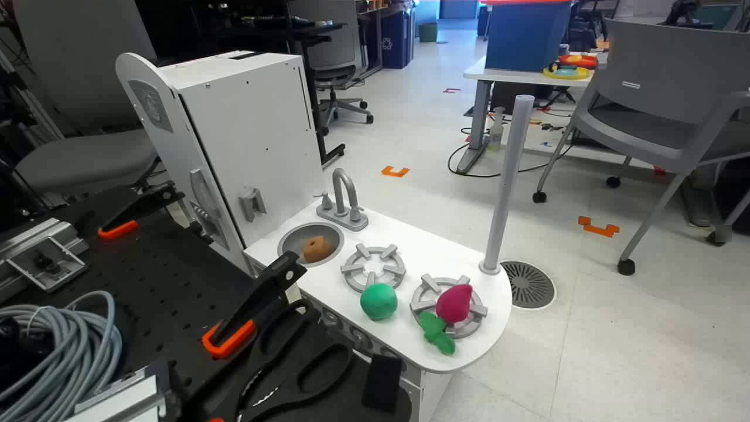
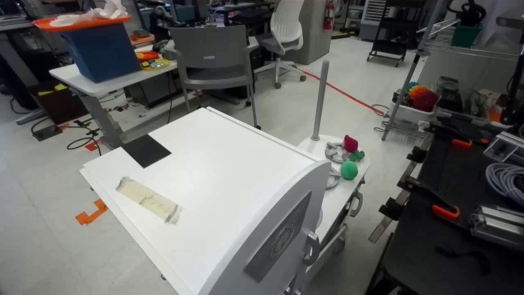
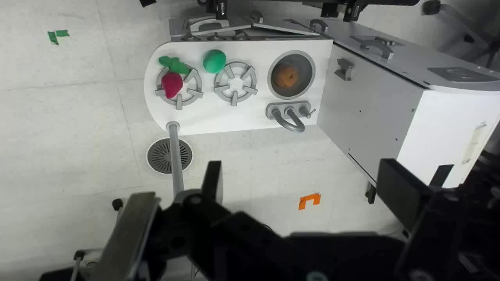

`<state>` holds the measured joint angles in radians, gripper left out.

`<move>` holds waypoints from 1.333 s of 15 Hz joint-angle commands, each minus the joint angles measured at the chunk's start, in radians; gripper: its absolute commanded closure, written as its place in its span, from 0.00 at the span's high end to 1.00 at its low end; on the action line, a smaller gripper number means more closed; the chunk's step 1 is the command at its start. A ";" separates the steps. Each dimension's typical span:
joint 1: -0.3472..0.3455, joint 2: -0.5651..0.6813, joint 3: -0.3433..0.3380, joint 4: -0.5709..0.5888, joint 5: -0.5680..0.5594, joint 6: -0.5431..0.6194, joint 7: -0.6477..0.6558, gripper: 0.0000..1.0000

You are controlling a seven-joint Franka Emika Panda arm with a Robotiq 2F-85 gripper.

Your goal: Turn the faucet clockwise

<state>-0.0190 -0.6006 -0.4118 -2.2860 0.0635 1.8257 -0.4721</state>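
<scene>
The small silver-grey faucet [image 1: 338, 193] stands upright on the white toy kitchen counter, beside the sink [image 1: 282, 241]. Its arched spout points along the base toward the burner side, not over the sink. A small handle shows at the cabinet-side end of the base. The faucet also shows in the wrist view [image 3: 297, 125]. In an exterior view the white cabinet [image 2: 196, 164] hides it. My gripper [image 3: 300, 166] is open and empty in the wrist view, with bare floor between its fingers. It is apart from the faucet and out of sight in both exterior views.
A tall grey pole [image 1: 508, 187] rises from the counter's end. Two burners hold or adjoin a green ball [image 1: 378, 301], a red toy [image 1: 454, 303] and a green toy [image 1: 436, 334]. An orange-brown toy [image 1: 317, 249] lies in the sink. A black table [image 1: 146, 281] stands alongside.
</scene>
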 commanded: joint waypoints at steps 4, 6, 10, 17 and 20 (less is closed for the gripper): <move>-0.038 0.087 0.069 0.007 -0.012 0.052 0.060 1.00; -0.029 0.161 0.100 -0.003 -0.018 0.128 0.088 1.00; -0.016 0.387 0.171 -0.018 -0.031 0.356 0.105 1.00; -0.028 0.861 0.284 0.032 -0.074 0.781 0.107 1.00; -0.039 1.027 0.343 0.078 -0.087 0.919 0.099 1.00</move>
<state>-0.0320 0.2791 -0.1264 -2.2876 0.0010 2.6550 -0.3770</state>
